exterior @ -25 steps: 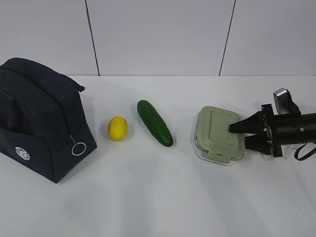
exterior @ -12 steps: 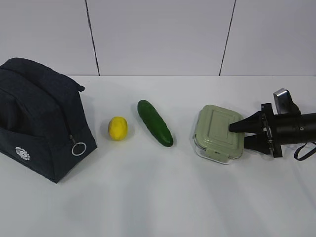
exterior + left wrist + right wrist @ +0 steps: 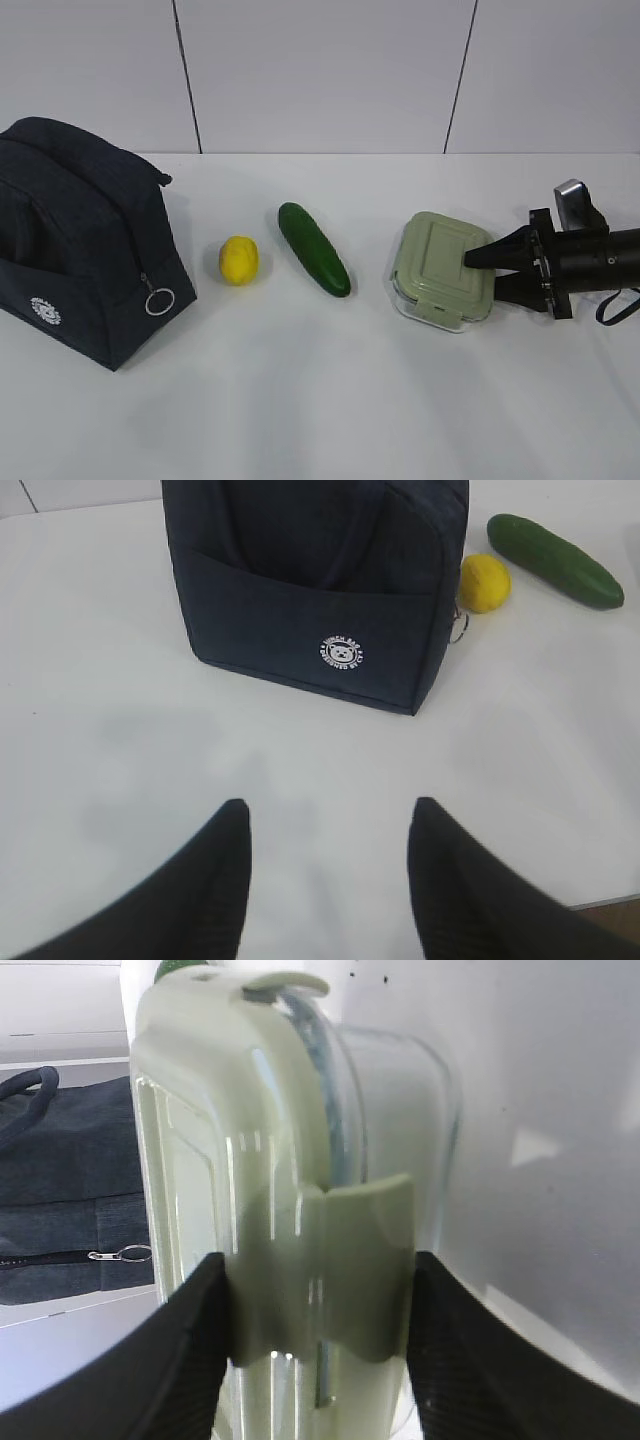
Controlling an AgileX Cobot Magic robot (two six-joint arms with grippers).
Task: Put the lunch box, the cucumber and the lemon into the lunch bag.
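Observation:
The lunch box (image 3: 440, 268), clear with a sage-green lid, lies at the right of the white table. My right gripper (image 3: 482, 275) comes in from the right and is shut on its near end, one finger on the lid and one under the base. In the right wrist view both fingers press the lunch box (image 3: 270, 1160) at its side clip, with my right gripper (image 3: 318, 1270) around it. The cucumber (image 3: 314, 248) and the lemon (image 3: 239, 259) lie mid-table. The navy lunch bag (image 3: 80, 240) stands at the left. My left gripper (image 3: 330, 805) hangs open over bare table in front of the lunch bag (image 3: 310, 580).
A white wall with dark seams runs behind the table (image 3: 320, 400). The bag's metal ring pull (image 3: 159, 301) hangs on the side facing the lemon. The left wrist view also shows the lemon (image 3: 484, 582) and cucumber (image 3: 555, 560) beyond the bag.
The right jaws have closed in slightly on the lunch box, and the box still rests on the table. The left gripper has not moved.

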